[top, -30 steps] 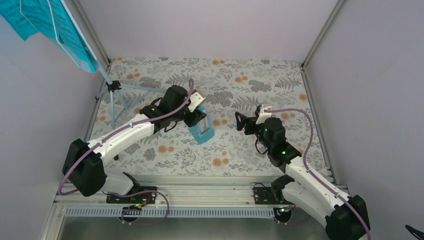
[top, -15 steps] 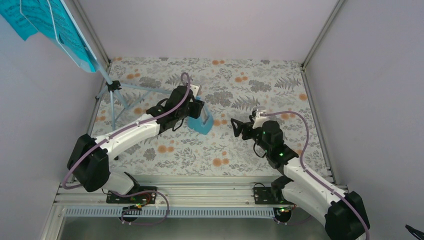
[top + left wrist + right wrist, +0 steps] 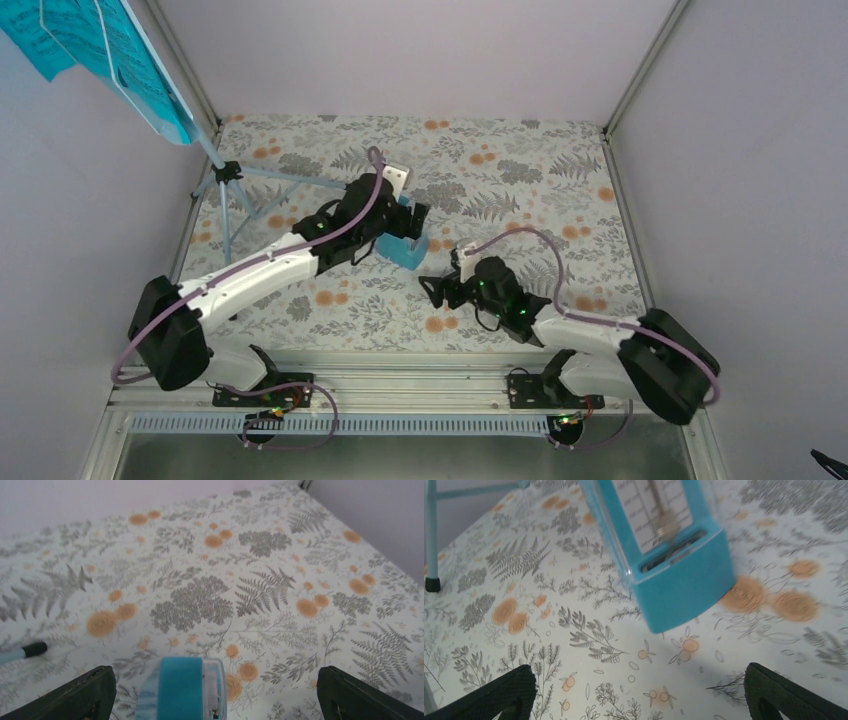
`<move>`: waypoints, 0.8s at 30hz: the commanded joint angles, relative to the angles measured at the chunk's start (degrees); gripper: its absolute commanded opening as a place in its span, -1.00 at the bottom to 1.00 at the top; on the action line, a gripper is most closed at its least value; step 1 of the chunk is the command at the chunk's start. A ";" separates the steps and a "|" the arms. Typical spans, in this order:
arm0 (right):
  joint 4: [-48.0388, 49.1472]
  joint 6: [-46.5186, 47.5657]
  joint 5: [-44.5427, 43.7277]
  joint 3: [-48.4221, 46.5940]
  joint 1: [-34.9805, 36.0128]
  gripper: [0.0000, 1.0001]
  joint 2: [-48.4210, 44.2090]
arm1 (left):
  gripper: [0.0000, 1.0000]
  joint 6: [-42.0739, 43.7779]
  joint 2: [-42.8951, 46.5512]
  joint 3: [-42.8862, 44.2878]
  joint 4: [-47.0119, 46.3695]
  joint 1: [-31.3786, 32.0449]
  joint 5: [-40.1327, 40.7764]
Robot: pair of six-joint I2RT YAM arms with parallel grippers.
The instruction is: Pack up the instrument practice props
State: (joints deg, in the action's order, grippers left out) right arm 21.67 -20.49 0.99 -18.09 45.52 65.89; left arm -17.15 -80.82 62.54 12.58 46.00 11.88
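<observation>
setting the metronome [image 3: 405, 250] down, we are letting go with the left gripper [image 3: 222, 697], fingers wide, and bringing the spread right gripper [image 3: 641, 697] in, likely to regrasp.

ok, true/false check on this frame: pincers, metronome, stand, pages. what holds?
1. The metronome stands on the table. True.
2. The left pincer is shut on the metronome. False: its fingers are wide apart, with the metronome between them and gaps on both sides.
3. The right pincer is open. True.
4. The right pincer holds the pages. False: it is empty, and the pages sit on the stand.
5. The stand lies folded mid-table. False: it is up on its legs at the far left.
</observation>
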 commanded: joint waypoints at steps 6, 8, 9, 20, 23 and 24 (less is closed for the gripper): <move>8.47 -2.65 -5.99 -7.92 2.28 0.92 20.37 | 1.00 17.89 5.62 4.72 3.91 -6.71 -1.58; 9.82 -3.12 -5.24 -9.87 2.35 0.87 24.14 | 1.00 20.73 7.32 1.93 1.19 -9.06 -0.42; 11.13 -3.19 -4.48 -10.40 2.37 0.85 25.62 | 1.00 21.64 8.24 0.27 -0.52 -10.59 -0.97; 7.12 -6.11 -14.26 -13.57 -3.15 0.69 33.27 | 1.00 23.55 12.31 -4.54 -3.32 -15.22 -3.62; 9.71 -2.60 -10.43 -11.04 -6.46 0.72 30.80 | 1.00 23.25 11.97 -4.02 -2.71 -15.24 -3.94; 10.96 -0.54 -8.31 -10.28 -6.79 0.75 30.01 | 1.00 23.23 11.97 -3.93 -2.51 -15.19 -4.15</move>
State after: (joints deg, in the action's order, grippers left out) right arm 30.20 -24.86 -8.27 -31.55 41.95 98.52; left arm 5.23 -69.60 58.17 11.18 30.74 8.78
